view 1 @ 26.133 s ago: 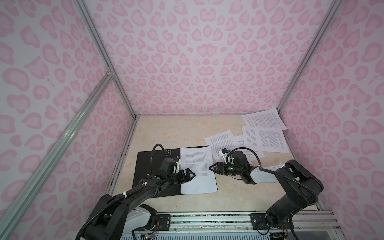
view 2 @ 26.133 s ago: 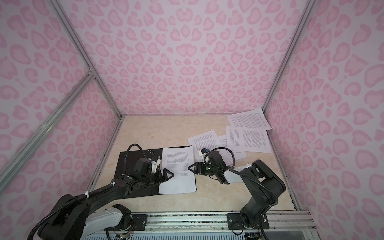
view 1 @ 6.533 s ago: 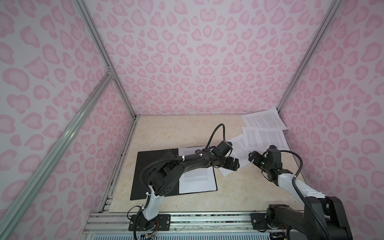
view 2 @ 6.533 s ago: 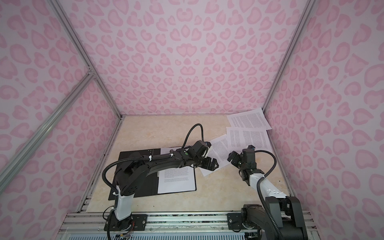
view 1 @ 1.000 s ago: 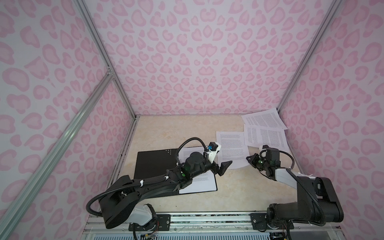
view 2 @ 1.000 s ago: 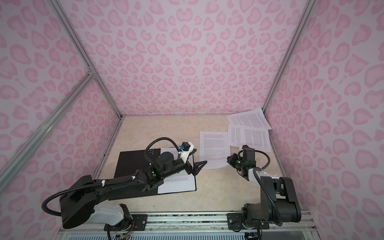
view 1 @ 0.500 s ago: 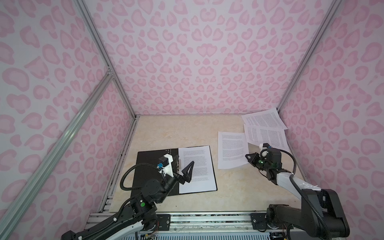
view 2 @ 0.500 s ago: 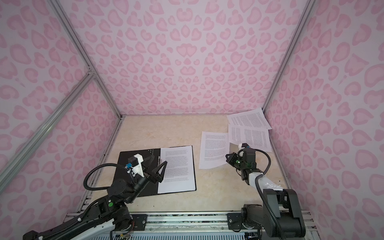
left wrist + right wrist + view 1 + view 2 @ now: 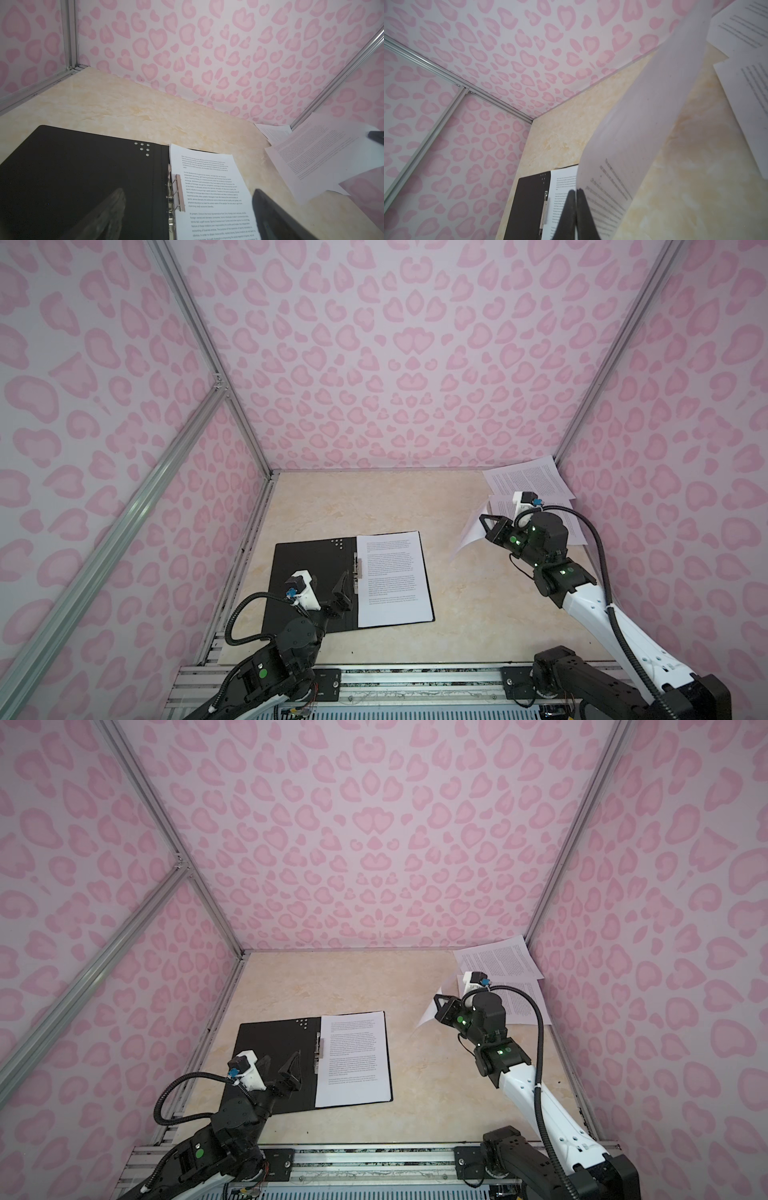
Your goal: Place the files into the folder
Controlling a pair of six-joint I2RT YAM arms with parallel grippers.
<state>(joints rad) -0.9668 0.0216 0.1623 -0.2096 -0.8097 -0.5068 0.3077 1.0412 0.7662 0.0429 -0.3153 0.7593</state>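
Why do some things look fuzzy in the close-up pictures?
Left wrist view: the left gripper is too near the lens, so it blurs; the folder is sharp. Right wrist view: the lifted sheet looks soft. Both top views: sharp except for the moving lifted sheet.

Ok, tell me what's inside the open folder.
On the right half of the folder lies a printed sheet, beside the metal clip; the left half is bare. Any sheets beneath it are hidden.

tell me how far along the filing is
Done: the folder lies open with a filed sheet on its right half. In hand: the right gripper is shut on a lifted sheet; the left gripper hangs open over the folder. Left: carrying that across, then at least two loose sheets by the far right corner.
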